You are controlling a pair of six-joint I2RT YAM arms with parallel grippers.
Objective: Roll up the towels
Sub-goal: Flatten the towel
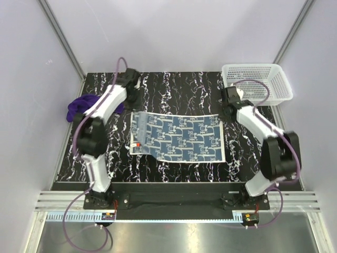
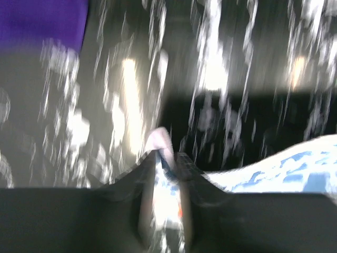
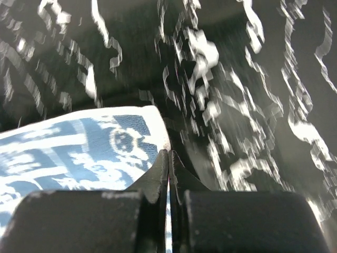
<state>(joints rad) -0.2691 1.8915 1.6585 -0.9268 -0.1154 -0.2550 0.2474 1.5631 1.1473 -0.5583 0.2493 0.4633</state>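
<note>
patterned towel (image 1: pixel 179 138) is lying spread flat on the table (image 1: pixel 174 87), probably being held by its far corners for rolling; purple towel (image 1: pixel 79 107) is sitting bunched far left. right gripper (image 3: pixel 168 155), reaching low, is pinching the right corner, jaws closed. left gripper (image 2: pixel 164 158) is standing slightly parted around the left corner; grip undetermined

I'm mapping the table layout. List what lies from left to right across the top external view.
purple towel → patterned towel → white basket
</note>
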